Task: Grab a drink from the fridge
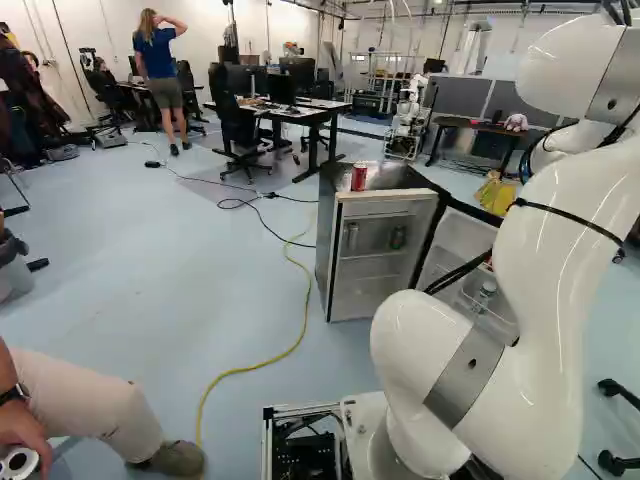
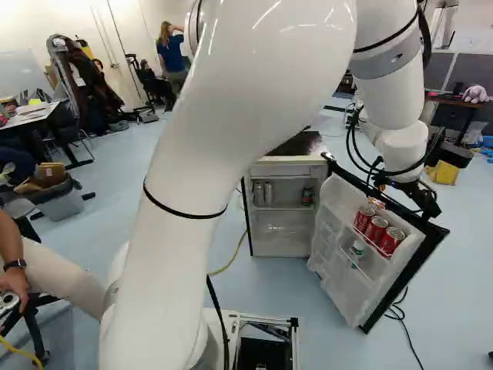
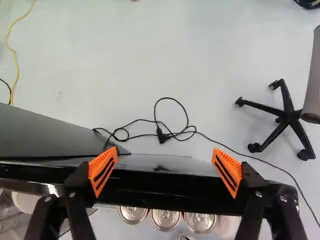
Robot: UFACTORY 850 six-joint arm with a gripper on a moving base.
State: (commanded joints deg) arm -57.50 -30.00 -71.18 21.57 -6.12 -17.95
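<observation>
Three red, silver-topped cans (image 2: 377, 229) line the fridge door (image 2: 343, 297).

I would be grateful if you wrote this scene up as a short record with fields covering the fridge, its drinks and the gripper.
fridge: door open
on top: one red can
inside: two silvery cans, one darker can
door shelves: three red cans in a row, a bottle below them
gripper: open, at the door's top edge
drink in gripper: none
</observation>
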